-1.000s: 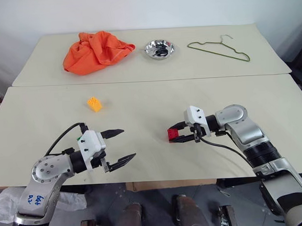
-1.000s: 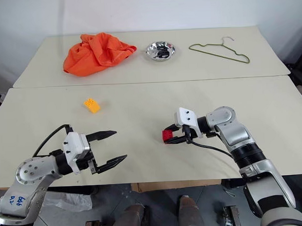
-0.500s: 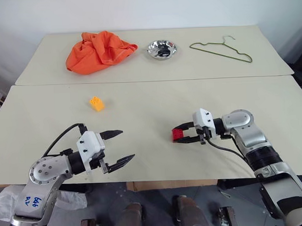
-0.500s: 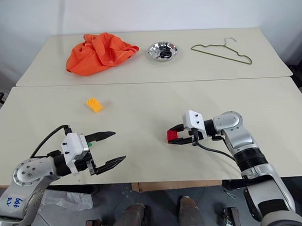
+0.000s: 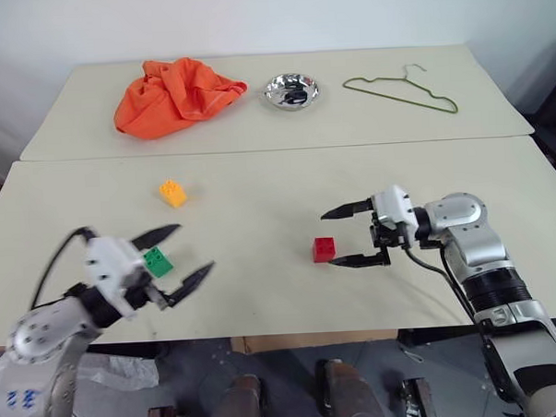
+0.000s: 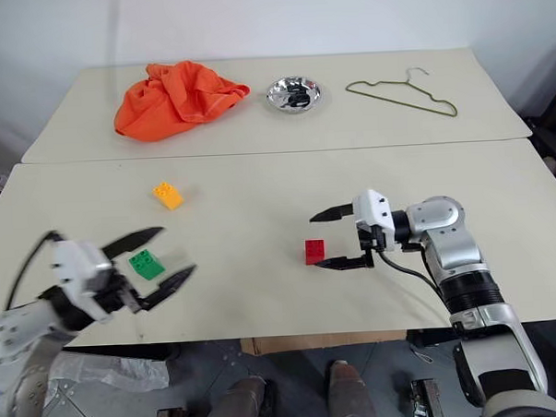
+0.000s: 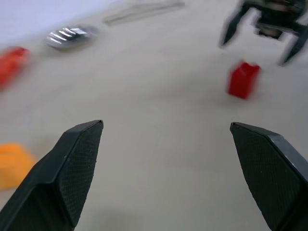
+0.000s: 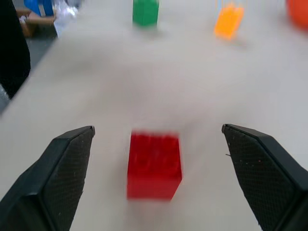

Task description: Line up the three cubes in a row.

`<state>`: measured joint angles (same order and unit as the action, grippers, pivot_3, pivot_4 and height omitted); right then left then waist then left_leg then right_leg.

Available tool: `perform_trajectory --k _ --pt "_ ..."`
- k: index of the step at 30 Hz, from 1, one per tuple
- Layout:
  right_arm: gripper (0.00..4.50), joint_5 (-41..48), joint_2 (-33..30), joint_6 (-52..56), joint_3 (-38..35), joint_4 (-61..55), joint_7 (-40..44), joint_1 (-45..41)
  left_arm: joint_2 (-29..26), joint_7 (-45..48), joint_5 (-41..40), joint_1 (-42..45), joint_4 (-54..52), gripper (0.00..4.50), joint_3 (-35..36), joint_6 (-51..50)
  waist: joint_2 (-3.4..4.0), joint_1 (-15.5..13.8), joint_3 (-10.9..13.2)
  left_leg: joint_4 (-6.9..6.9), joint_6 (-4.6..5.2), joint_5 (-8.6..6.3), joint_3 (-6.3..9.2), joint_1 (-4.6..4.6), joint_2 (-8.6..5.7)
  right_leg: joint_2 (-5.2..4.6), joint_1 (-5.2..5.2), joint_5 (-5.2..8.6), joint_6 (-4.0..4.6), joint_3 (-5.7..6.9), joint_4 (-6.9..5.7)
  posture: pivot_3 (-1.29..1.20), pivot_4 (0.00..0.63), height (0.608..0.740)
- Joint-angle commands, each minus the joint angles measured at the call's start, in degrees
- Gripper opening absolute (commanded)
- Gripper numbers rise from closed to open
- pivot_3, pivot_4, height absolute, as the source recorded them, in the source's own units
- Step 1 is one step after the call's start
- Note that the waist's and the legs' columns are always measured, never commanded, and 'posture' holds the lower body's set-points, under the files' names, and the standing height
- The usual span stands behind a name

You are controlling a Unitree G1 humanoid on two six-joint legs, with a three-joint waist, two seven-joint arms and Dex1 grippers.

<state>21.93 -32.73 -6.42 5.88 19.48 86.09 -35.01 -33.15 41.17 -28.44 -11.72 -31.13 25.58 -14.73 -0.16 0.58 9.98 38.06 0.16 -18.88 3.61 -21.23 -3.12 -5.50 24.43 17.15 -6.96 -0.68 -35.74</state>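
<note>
Beige table (image 5: 263, 292), right gripper (image 5: 346, 235) spread just beside red cube (image 5: 324, 249), left gripper (image 5: 177, 256) spread, green cube (image 5: 156, 262) on the table below it.

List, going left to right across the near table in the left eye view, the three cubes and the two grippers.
left gripper → green cube → yellow-orange cube → red cube → right gripper.

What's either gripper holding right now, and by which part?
Nothing. The right gripper is open, the red brick free on the table just off its fingertips. The left gripper is open with the green brick loose on the table below it.
</note>
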Motion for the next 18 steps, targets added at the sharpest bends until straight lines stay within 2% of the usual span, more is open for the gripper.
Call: perform_trajectory --k 1,5,9,14,18 --pt "4.48 8.43 1.60 -1.07 -4.37 -5.75 4.48 3.32 2.53 0.08 -4.22 -5.17 4.26 4.50 12.21 4.26 0.00 -0.03 0.00 -0.03 0.00 -0.01 0.00 0.00 0.01 0.01 0.00 0.00 0.00 0.00 0.03 0.00 0.150 0.740" --pt "4.48 12.30 2.09 4.60 -3.59 -12.14 3.53 7.76 3.54 2.27 -5.72 -10.96 14.10 4.50 21.27 7.31 0.00 -0.38 0.00 -0.02 0.00 -0.02 0.00 0.01 0.02 0.00 -0.03 0.01 0.01 0.04 0.06 0.00 0.150 0.740" --pt "4.48 13.41 3.06 5.77 -2.43 -15.79 3.25 9.86 3.26 3.36 -5.99 -14.05 22.07 4.50 25.95 9.37 -0.01 -0.45 0.00 0.01 0.04 -0.04 0.04 0.02 0.01 -0.03 -0.10 0.01 0.02 0.03 0.10 0.00 0.150 0.740" --pt "4.48 11.80 3.20 3.86 -0.41 -18.89 3.92 12.82 3.25 5.33 -3.78 -16.75 31.49 4.50 25.50 12.43 -0.04 -0.52 -0.02 0.00 0.09 -0.15 0.13 0.03 0.01 -0.06 -0.15 0.03 0.05 -0.01 0.18 0.00 0.150 0.740" --pt "4.48 12.19 3.85 0.97 -1.28 -20.82 3.16 14.34 0.00 6.99 -2.82 -11.95 33.22 4.50 20.81 13.11 -0.10 -0.69 -0.03 0.00 0.09 -0.16 0.18 0.02 0.00 -0.08 -0.19 0.03 0.05 0.03 0.19 0.00 0.150 0.740"
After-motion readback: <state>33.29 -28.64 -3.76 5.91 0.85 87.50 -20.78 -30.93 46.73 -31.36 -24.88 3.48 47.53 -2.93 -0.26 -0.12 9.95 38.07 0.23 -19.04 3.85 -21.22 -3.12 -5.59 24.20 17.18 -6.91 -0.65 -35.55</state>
